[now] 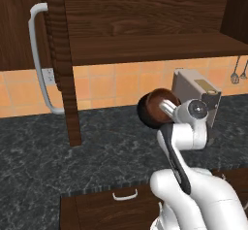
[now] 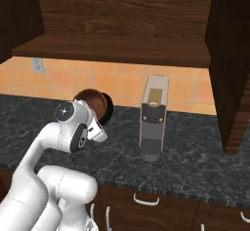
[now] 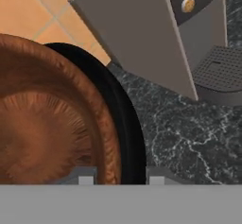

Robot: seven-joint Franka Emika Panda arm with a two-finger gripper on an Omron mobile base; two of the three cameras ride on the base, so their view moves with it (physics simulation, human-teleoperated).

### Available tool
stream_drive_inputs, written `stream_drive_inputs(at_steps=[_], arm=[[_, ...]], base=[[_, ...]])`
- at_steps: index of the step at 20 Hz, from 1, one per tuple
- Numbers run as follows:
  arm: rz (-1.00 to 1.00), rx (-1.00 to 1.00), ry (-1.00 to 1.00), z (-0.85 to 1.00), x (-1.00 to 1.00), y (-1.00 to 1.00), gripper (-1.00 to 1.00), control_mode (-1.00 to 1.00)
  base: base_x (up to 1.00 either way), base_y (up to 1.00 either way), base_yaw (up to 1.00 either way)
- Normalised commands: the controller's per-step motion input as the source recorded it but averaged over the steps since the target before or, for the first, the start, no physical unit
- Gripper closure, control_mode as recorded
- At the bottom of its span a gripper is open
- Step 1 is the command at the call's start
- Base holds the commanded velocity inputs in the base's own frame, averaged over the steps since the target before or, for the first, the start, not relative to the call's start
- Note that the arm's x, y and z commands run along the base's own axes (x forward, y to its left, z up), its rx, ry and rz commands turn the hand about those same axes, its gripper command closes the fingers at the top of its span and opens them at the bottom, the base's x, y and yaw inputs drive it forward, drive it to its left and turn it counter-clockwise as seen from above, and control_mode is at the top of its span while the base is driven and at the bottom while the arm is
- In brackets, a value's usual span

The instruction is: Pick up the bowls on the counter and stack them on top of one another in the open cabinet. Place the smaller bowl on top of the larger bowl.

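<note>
Far left: open door of the cabinet [image 1: 63,54], edge-on, with its long curved pale handle [image 1: 36,59]. Just right of that, the cabinet's shelf [image 1: 145,44], bare wood, no bowl on it yet.

Below, the counter [image 1: 48,161], dark and veined, with a small-handled drawer [image 1: 125,195] under its near edge.

Right of centre: the bowls, close together at the end of the arm. In the hand view, the smaller bowl [image 3: 52,124] sits inside the larger bowl [image 3: 130,124], reddish-brown rim just within the black one. In the left base view, brown [image 1: 160,105] and black [image 1: 143,112] show as one tilted lump in front of the tiled wall, seemingly lifted off the stone, though contact with it cannot be ruled out.

Gripper [image 3: 122,176] on the near rims: fingertips [image 3: 86,176] set one on each side of the two nested rims, judged to be clamped on both bowls.

Further right: a grey coffee machine [image 2: 154,123], upright on the counter just beside the bowls.

Progress, as a judgement: nesting apparently done, small on large; pickup likely done. Left to do: raise the pair to shelf height, carry it inward, set it on the shelf, then release. Worth watching: a rim-only pinch on two stacked bowls, prone to tilt or slip.
</note>
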Motion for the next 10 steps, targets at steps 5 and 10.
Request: stream_drive_inputs(at_steps=[5,10], arm=[[-0.06,0.11,-0.11,1.00,-0.52,-0.15,1.00,-1.00],[-0.02,0.08,-0.01,1.00,-0.33,-0.06,1.00,-1.00]], base=[[0.00,0.00,0.00],[0.00,0.00,0.00]])
